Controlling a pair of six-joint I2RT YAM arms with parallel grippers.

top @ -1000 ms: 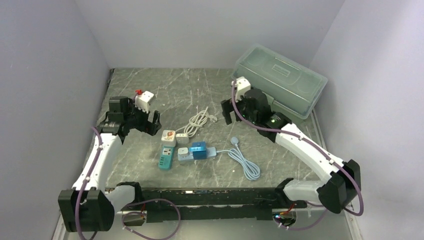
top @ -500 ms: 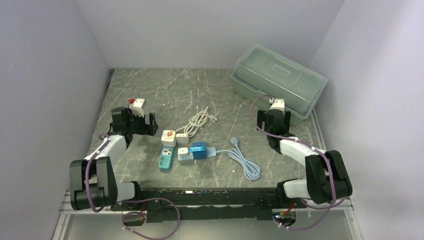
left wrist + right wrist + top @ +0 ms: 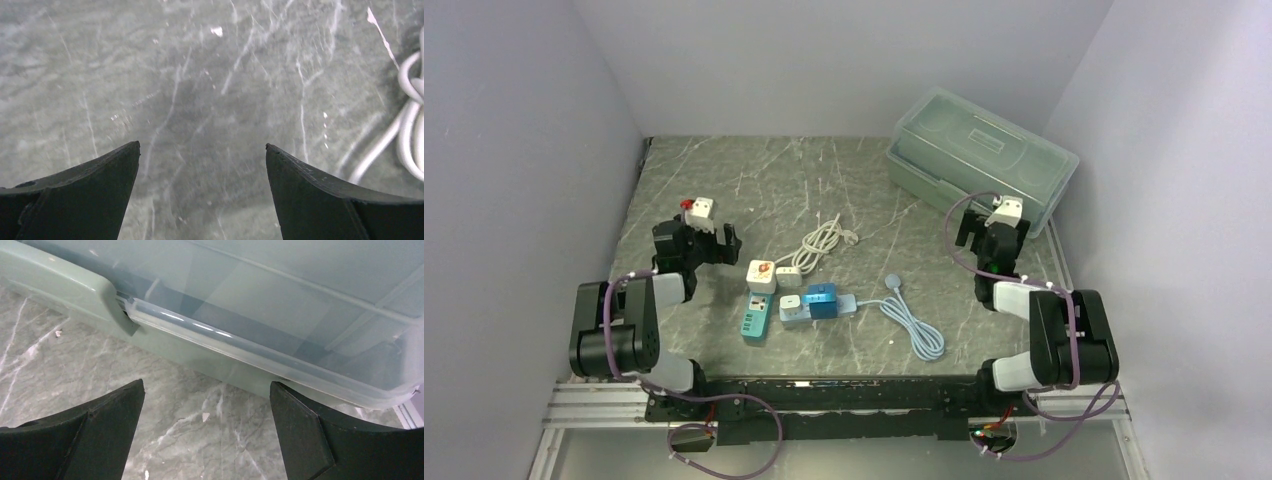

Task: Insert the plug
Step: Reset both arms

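While both arms reach out over the worktop, neither gripper holds anything.

Left gripper (image 3: 699, 245): jaws spread wide, nothing between them. Its wrist view shows bare grey, marble-patterned worktop (image 3: 754, 180) beyond the two dark fingers (image 3: 75, 200). A loop of the white cable (image 3: 411, 125) shows at the right edge.

Right gripper (image 3: 991, 236): jaws likewise wide and empty. It faces the front wall of the translucent green storage box (image 3: 982, 160), which stands with its lid on at the far right of the worktop. The wrist view shows the box rim and a latch just ahead of the fingertips, not touching them.

Task items lie at the centre of the worktop, between the two arms and well apart from both grippers:
- The small white plug (image 3: 788, 276) lies on the worktop at the right-hand end of the coiled white cable, away from a white cube adapter (image 3: 762, 274).
- A teal socket strip (image 3: 755, 318) lies just nearer the bases than that adapter.
- To its right lies a pale socket strip (image 3: 796, 311) with a blue block (image 3: 822, 298) on top. How deeply the block is seated cannot be told.
- A pale blue cable (image 3: 914, 328) loops away to the right, beside a round end piece (image 3: 893, 282).
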